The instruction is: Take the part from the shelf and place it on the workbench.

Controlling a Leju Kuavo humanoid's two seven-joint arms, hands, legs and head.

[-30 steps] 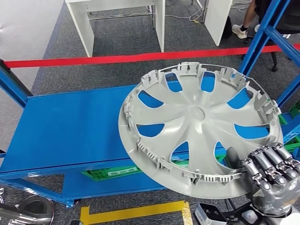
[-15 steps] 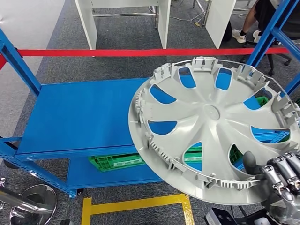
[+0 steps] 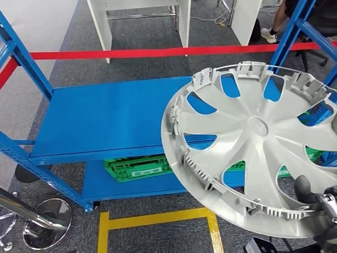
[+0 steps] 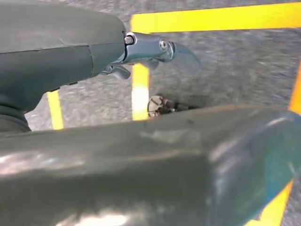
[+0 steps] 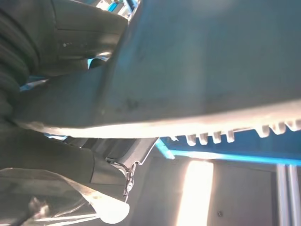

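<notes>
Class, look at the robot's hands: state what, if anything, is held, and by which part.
The right hand holds the grey wheel cover by its near rim edge, thumb on the upper face. The left hand holds nothing.

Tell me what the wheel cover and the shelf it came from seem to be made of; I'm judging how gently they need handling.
The wheel cover looks like moulded plastic in a matte silver-grey finish: thin ribs and clip tabs line its rim. The shelf looks like sheet metal with smooth blue paint, on angled blue steel-looking uprights. Neither can be confirmed by sight alone.
</notes>
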